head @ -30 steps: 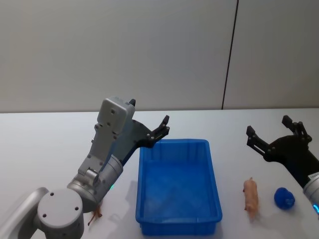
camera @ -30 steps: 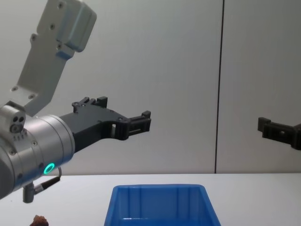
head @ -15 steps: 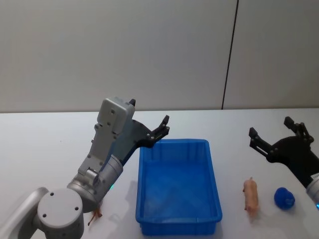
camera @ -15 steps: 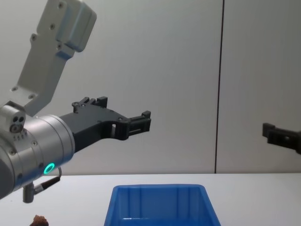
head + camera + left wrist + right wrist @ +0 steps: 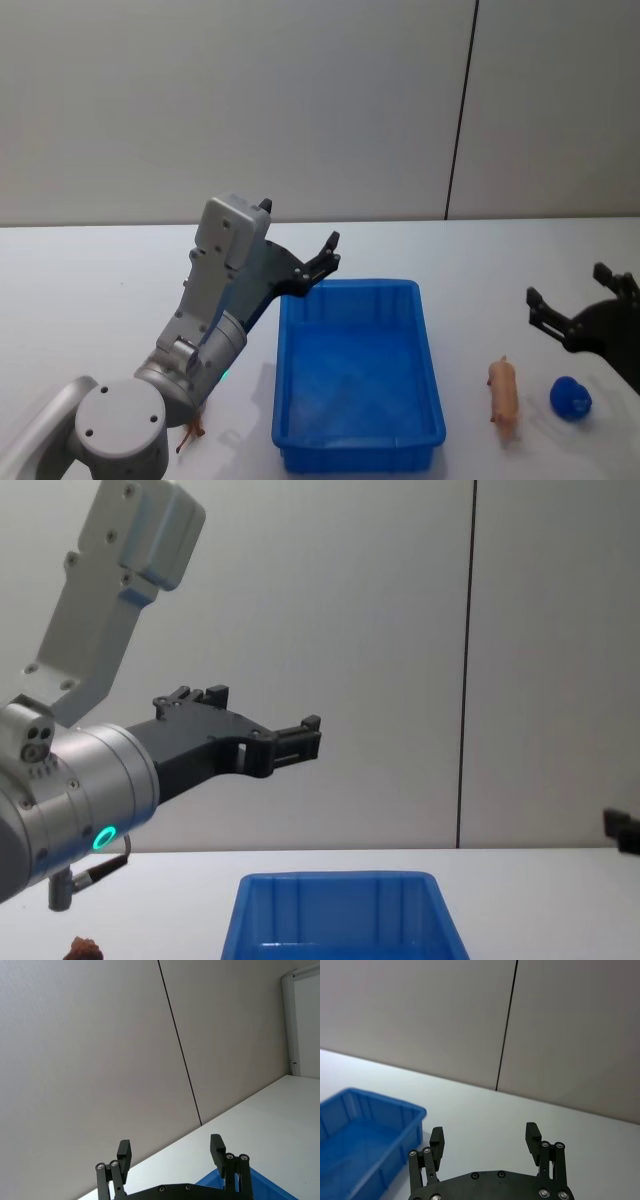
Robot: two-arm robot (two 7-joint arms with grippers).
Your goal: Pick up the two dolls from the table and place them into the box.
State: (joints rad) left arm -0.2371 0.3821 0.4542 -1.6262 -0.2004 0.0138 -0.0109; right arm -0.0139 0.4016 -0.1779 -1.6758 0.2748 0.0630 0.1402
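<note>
The blue box (image 5: 430, 362) stands at the table's near middle with nothing visible inside. A pale pink doll (image 5: 503, 398) lies on the white table (image 5: 90, 290) just right of the box. A small reddish-brown doll (image 5: 190, 432) lies left of the box, partly under my left arm, and peeks into the chest view (image 5: 83, 946). My left gripper (image 5: 325, 262) hangs open above the box's far left corner. My right gripper (image 5: 568, 288) is open in the air, beyond and to the right of the pink doll.
A small rounded blue object (image 5: 570, 397) sits on the table right of the pink doll, under the right arm. A plain wall with a dark vertical seam (image 5: 458, 130) stands behind the table.
My right gripper has drawn away to the right, farther from the box, still open. The left arm, the box and both dolls have not moved.
</note>
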